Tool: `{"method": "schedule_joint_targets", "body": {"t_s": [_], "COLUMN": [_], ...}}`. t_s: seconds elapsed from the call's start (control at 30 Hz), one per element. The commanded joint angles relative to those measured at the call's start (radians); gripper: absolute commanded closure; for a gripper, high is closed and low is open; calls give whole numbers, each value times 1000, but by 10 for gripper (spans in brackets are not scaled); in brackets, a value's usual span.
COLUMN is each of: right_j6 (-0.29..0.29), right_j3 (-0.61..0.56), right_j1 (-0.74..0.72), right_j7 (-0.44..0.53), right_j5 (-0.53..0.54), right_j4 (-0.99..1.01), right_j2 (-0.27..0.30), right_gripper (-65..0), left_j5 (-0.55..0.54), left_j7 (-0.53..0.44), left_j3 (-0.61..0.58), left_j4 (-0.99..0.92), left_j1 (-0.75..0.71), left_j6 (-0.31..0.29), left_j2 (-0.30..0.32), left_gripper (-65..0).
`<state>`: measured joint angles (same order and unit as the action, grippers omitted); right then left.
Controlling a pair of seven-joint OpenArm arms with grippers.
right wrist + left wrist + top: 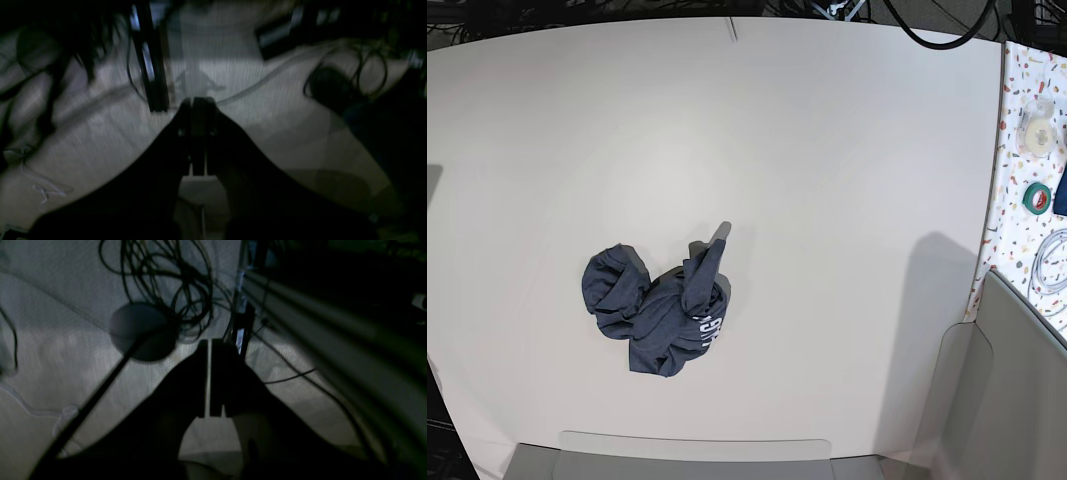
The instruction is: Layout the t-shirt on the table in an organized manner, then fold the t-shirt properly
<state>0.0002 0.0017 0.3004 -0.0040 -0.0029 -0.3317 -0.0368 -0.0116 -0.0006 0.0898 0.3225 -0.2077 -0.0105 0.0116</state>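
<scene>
The dark navy t-shirt (659, 308) lies crumpled in a heap on the white table (757, 150), left of centre and toward the near edge, with a bit of white lettering showing. Neither arm appears in the base view. In the left wrist view my left gripper (210, 343) is shut, its dark fingers nearly together with nothing between them, hanging over a pale floor. My right gripper (196, 100) is likewise shut and empty in the right wrist view. The t-shirt and table are out of sight in both wrist views.
A speckled strip (1027, 210) along the table's right edge carries a clear tape roll (1038, 130), a green tape roll (1037, 198) and a coiled cable (1052, 262). Below the grippers lie tangled black cables (166, 283), a round dark base (141, 331) and metal rails (333, 333).
</scene>
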Motion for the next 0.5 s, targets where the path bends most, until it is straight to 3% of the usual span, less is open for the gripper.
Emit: {"method": "schedule_joint_targets", "body": {"t_s": [0.0,0.33,0.47], "right_j6": [2,1,-2], "right_j3": [1,-4,-4], "right_j1": [18,256,363], "right_j7": [8,8,6], "right_j5": [-1,-1,-1], "right_j4": [-20,-269,-404], "right_j2": [-2,24,54], "right_gripper": [0,0,0], "left_j5": [0,-1,-80], "left_j7": [-5,-3,6], "left_j3": [17,29,12], "left_j4": [31,418,594], "left_j1": [-25,-327,-464], "left_j6": [2,2,1], "left_j2": [6,83,116], "left_gripper": [0,0,0]}}
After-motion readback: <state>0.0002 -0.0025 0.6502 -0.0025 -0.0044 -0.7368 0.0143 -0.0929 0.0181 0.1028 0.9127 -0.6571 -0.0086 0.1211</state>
